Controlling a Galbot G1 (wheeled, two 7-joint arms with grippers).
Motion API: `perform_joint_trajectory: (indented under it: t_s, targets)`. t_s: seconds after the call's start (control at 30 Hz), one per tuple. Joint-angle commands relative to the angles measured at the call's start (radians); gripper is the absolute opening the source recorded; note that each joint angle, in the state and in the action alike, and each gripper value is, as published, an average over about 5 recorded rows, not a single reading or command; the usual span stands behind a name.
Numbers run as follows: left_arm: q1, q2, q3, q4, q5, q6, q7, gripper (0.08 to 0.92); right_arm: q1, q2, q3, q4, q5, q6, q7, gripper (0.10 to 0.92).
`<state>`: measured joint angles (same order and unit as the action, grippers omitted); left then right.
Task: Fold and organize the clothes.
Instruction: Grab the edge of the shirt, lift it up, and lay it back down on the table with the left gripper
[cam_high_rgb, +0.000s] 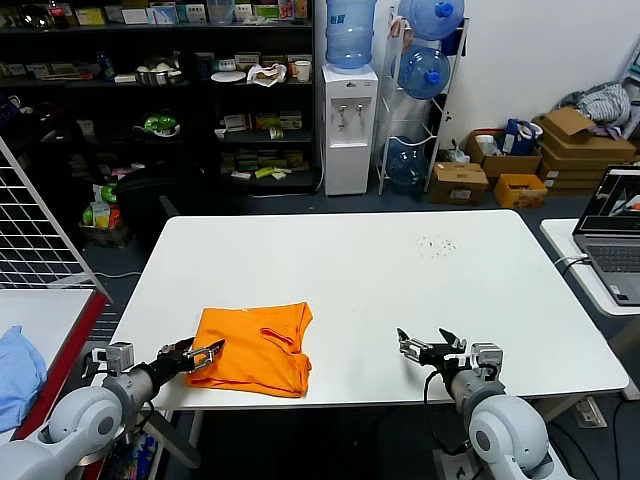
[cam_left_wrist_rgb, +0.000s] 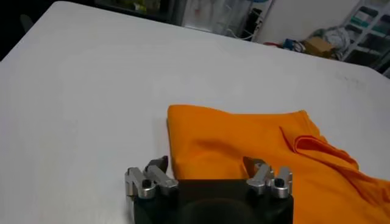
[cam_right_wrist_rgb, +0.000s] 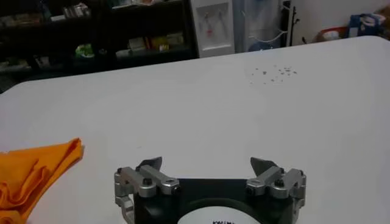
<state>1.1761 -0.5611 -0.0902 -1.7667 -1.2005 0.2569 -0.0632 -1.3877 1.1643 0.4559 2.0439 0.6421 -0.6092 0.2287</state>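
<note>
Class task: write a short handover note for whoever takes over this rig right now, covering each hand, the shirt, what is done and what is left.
Left hand: open, at the left edge of the orange T-shirt, one finger over the fabric, nothing gripped.
Right hand: open, empty, over bare table to the shirt's right.
Shirt: near front edge, already folded into a compact shape with layers showing.
Left: probably a final fold or tidying.

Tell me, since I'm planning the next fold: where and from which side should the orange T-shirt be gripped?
Probably at the orange T-shirt's left edge, coming in low from the robot's left. The shirt lies folded flat on the white table, so only a layered edge offers something to pinch. The left gripper is already there, jaws apart around the middle of that edge.
</note>
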Motion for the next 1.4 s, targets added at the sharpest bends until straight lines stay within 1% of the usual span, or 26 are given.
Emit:
perform_joint_trajectory:
  t_s: [0.03,0.47,0.7,0.77,0.87,1.03,1.17,1.27,1.4]
  targets:
    - [-0.002,-0.018,0.004,0.009,0.014,0.002,-0.001,0.692,0.0,0.003,-0.001,0.001,-0.001,0.001,0.0,0.921]
    - [0.001,-0.034,0.0,0.004,0.018,-0.006,-0.019,0.311,0.001,0.002,-0.003,-0.005,-0.004,0.002,0.0,0.921]
    - [0.006,-0.04,-0.018,-0.044,0.019,-0.011,-0.049,0.128,0.001,0.004,-0.003,-0.007,-0.005,0.003,-0.001,0.921]
    - [0.011,-0.04,-0.029,-0.075,0.024,-0.008,-0.071,0.109,0.001,0.004,-0.003,-0.007,-0.006,0.004,-0.001,0.921]
    - [0.025,-0.037,-0.051,-0.139,0.033,0.009,-0.121,0.109,0.001,0.005,-0.003,-0.007,-0.007,0.005,-0.002,0.921]
    - [0.07,-0.023,-0.115,-0.275,0.024,0.057,-0.262,0.109,0.002,0.003,0.001,-0.003,-0.014,0.01,-0.004,0.921]
    - [0.114,0.007,-0.194,-0.36,0.011,0.069,-0.341,0.109,0.003,-0.008,0.007,0.002,-0.024,0.023,-0.009,0.921]
    - [0.143,0.04,-0.262,-0.376,0.009,0.071,-0.365,0.109,0.003,-0.022,0.013,0.008,-0.029,0.038,-0.014,0.921]
    - [0.187,0.087,-0.35,-0.322,0.008,0.07,-0.355,0.109,0.002,-0.045,0.027,0.01,-0.031,0.056,-0.021,0.921]
